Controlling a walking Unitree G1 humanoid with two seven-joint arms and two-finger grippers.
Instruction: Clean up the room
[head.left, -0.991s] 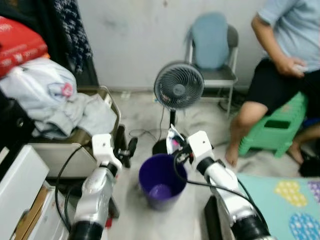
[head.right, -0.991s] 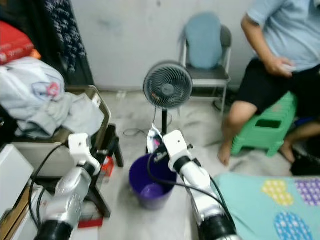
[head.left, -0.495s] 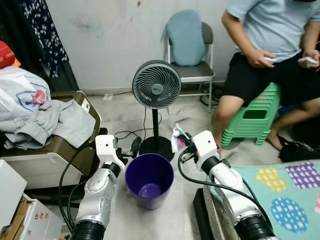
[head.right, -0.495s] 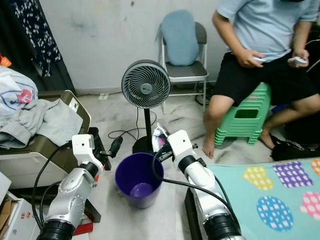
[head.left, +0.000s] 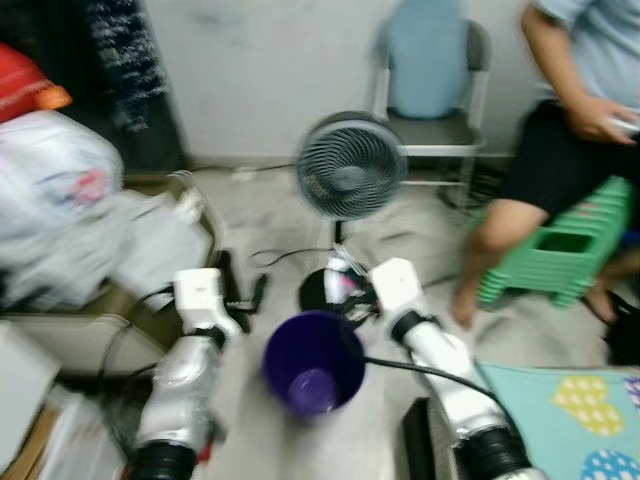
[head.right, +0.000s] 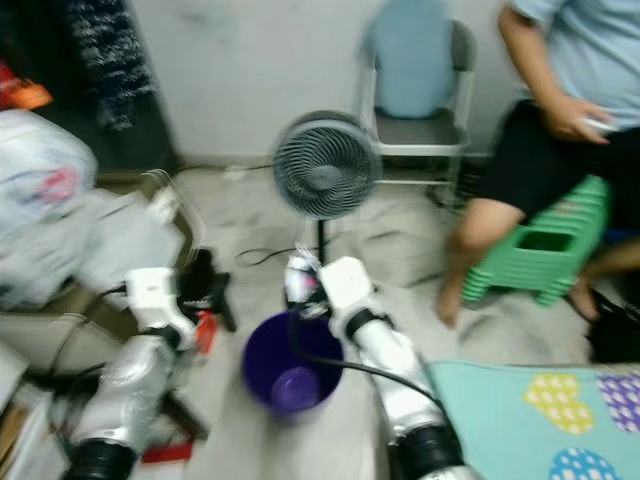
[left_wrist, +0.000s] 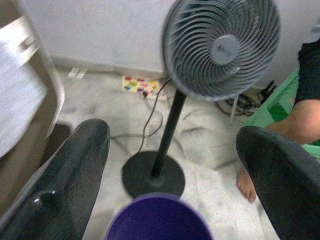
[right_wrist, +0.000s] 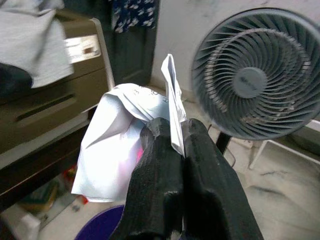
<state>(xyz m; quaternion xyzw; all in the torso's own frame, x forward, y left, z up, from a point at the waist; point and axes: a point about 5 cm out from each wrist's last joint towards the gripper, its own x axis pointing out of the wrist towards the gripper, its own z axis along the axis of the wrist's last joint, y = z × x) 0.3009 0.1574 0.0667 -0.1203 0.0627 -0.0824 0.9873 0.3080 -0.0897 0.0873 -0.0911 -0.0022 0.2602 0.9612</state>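
Note:
A purple bin (head.left: 312, 362) stands on the floor between my two arms, with something pale purple at its bottom. My right gripper (right_wrist: 181, 135) is shut on a crumpled white wrapper (right_wrist: 122, 137) with pink print, held just above the bin's far rim (head.left: 342, 285). My left gripper (left_wrist: 165, 165) is open, its fingers (left_wrist: 65, 175) wide apart to the left of the bin, holding nothing. The bin's rim (left_wrist: 159, 220) shows low between those fingers in the left wrist view.
A grey standing fan (head.left: 348, 168) with its cable is just behind the bin. A person sits on a green stool (head.left: 555, 260) at the right. A chair (head.left: 432, 110) stands by the wall. Clothes pile on a brown cabinet (head.left: 90, 230) at left. A patterned mat (head.left: 590, 410) lies at lower right.
The camera has swung and blurred, so the whole scene shifted right. The right gripper still holds the wrapper over the bin; the left stays open.

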